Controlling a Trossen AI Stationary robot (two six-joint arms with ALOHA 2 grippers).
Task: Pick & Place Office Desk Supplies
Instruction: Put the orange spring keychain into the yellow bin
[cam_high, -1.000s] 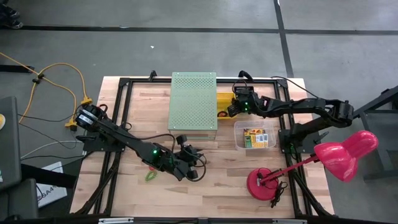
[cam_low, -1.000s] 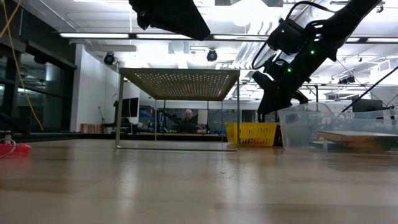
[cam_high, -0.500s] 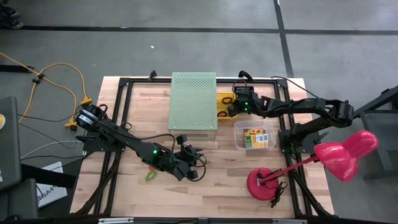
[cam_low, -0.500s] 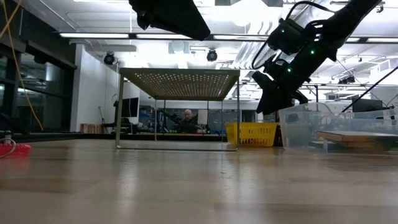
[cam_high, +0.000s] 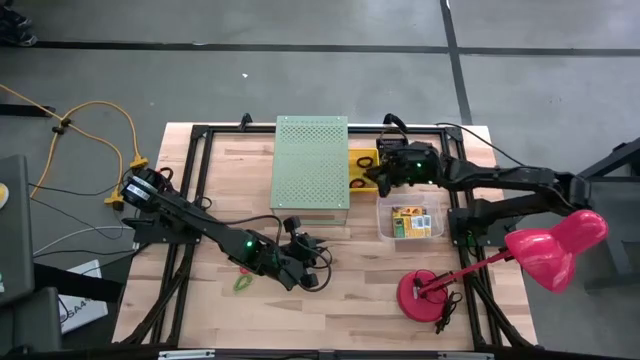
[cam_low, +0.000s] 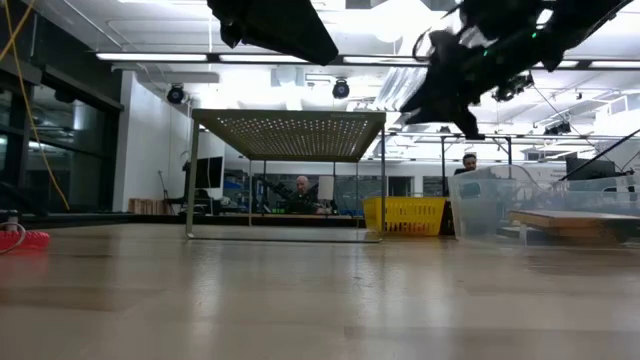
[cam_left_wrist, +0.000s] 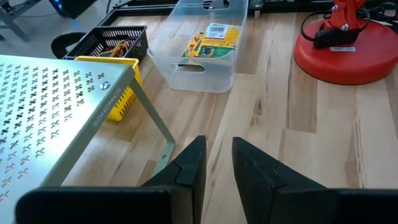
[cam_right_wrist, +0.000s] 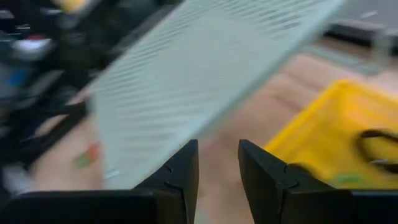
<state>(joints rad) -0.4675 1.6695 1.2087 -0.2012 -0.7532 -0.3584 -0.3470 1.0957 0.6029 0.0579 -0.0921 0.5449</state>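
Observation:
My right gripper (cam_high: 374, 176) hovers open above the yellow basket (cam_high: 361, 167), which holds black and red band loops (cam_high: 358, 183); one black loop (cam_right_wrist: 378, 149) shows in the right wrist view. It stands high over the table in the low view (cam_low: 440, 100). Two crayon boxes (cam_high: 411, 221) lie flat in the clear bin (cam_high: 384, 232); one box (cam_left_wrist: 211, 39) shows in the left wrist view. A green band loop (cam_high: 242, 282) lies on the wood near the left arm. My left gripper (cam_high: 308, 268) waits open and empty (cam_left_wrist: 217, 163) over the table's near middle.
The pale-green perforated stand (cam_high: 311, 163) rises left of the yellow basket. A pink lamp (cam_high: 555, 245) with a red base (cam_high: 424, 294) occupies the near right corner. A black basket (cam_left_wrist: 106, 38) with bands sits right of the yellow one. Bare wood lies between the stand and the near edge.
My right gripper has risen above the yellow basket and tipped from pointing steeply down toward a more level pose, its wrist drawing back toward the table's right. The right wrist view is blurred by the motion. The left arm has kept still.

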